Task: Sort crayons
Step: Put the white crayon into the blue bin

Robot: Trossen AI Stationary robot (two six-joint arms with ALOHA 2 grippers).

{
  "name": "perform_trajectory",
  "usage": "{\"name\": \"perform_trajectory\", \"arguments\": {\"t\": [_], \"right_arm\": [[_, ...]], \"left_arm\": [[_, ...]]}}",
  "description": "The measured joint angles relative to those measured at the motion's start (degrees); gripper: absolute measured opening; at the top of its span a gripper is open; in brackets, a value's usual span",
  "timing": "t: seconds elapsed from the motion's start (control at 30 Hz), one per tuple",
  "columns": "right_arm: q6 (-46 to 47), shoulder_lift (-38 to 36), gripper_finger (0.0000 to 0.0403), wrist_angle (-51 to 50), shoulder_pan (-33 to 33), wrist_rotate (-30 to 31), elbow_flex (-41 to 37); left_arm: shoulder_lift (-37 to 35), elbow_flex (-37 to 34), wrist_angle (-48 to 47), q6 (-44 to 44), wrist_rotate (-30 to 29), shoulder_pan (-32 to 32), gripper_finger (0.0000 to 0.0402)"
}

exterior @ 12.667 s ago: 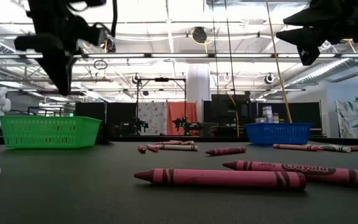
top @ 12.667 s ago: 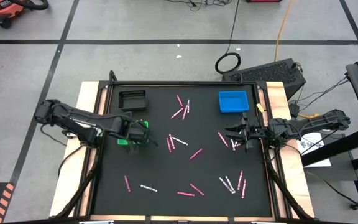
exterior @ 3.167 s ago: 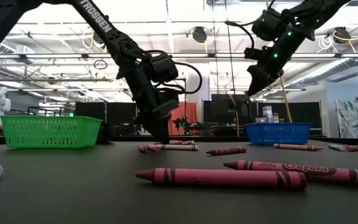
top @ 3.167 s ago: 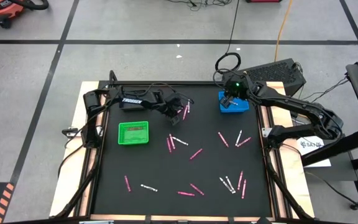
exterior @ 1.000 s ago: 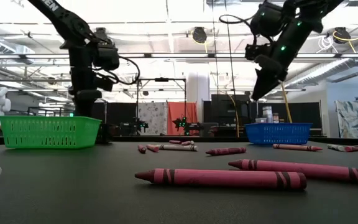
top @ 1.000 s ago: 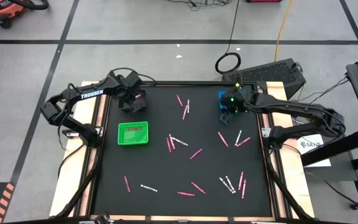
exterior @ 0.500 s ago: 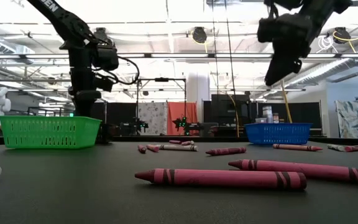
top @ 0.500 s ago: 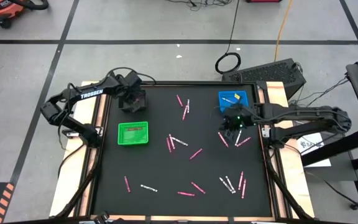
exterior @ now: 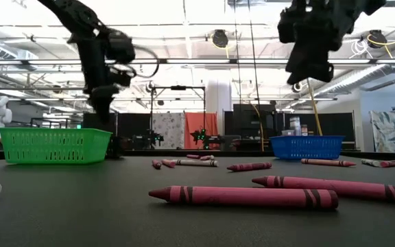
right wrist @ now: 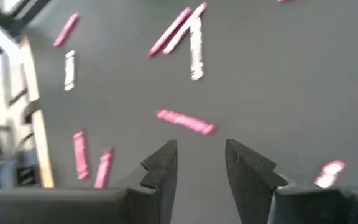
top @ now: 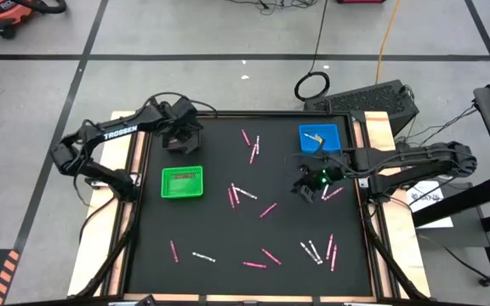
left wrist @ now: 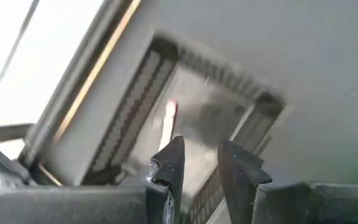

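Pink and white crayons lie scattered flat on the black table point(top: 211, 225): a group at mid-table point(top: 236, 194), one pink crayon point(top: 268, 209), and more near the front right point(top: 315, 251). In the low view a long pink crayon point(exterior: 242, 197) lies nearest. My left gripper point(top: 181, 132) hovers open and empty over the black tray point(top: 177, 143); a crayon point(left wrist: 168, 119) lies in that tray. My right gripper point(top: 304, 184) is open and empty, well above the table point(exterior: 307, 62), with a pink crayon point(right wrist: 185, 121) beyond its fingertips. A white crayon point(top: 313, 134) lies in the blue tray point(top: 330, 144).
A green tray point(top: 182, 182) stands at the left, in front of the black one; it also shows in the low view point(exterior: 53, 145). Wooden side boards point(top: 113, 195) flank the black table. Cables and a dark case point(top: 373, 98) lie behind the table's far right corner.
My right gripper has gone from above the blue tray toward the table's near edge and a little left, staying open and high above the table. The white crayon stays in the blue tray. My left gripper stays over the black tray and has risen a little.
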Motion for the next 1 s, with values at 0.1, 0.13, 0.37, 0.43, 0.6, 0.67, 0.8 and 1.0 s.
{"name": "perform_trajectory", "arguments": {"t": [0.1,0.13,0.37,0.43,0.6,0.67,0.8,1.0], "right_arm": [[4.79,0.00,0.0121,0.45,3.81,-0.03,0.00],[6.07,0.00,0.0121,0.83,5.14,-0.05,0.00],[15.01,0.01,0.0121,1.62,14.31,1.09,0.00],[17.25,0.37,0.0121,1.66,16.87,3.13,0.00],[23.97,3.43,0.0121,2.08,22.14,6.38,0.00],[26.16,5.28,0.0121,2.13,24.22,6.25,0.00],[30.78,9.27,0.0121,2.81,27.93,5.09,0.00],[36.77,13.79,0.0121,4.13,32.33,4.63,0.02]], "left_arm": [[-2.51,0.92,0.06,-0.67,0.06,-2.05,0.0091],[-3.21,0.94,0.03,-0.70,0.07,-2.73,0.0091],[-7.18,0.94,-3.60,-5.24,0.69,-7.52,0.0092],[-7.91,0.94,-5.63,-5.28,1.03,-8.88,0.0092],[-8.54,0.94,-8.34,-8.21,1.10,-11.70,0.0092],[-8.56,0.93,-9.26,-8.27,1.13,-12.58,0.0092],[-8.56,0.90,-9.55,-10.15,1.27,-13.92,0.0092],[-8.58,0.90,-9.69,-11.19,1.28,-14.97,0.0092]]}}
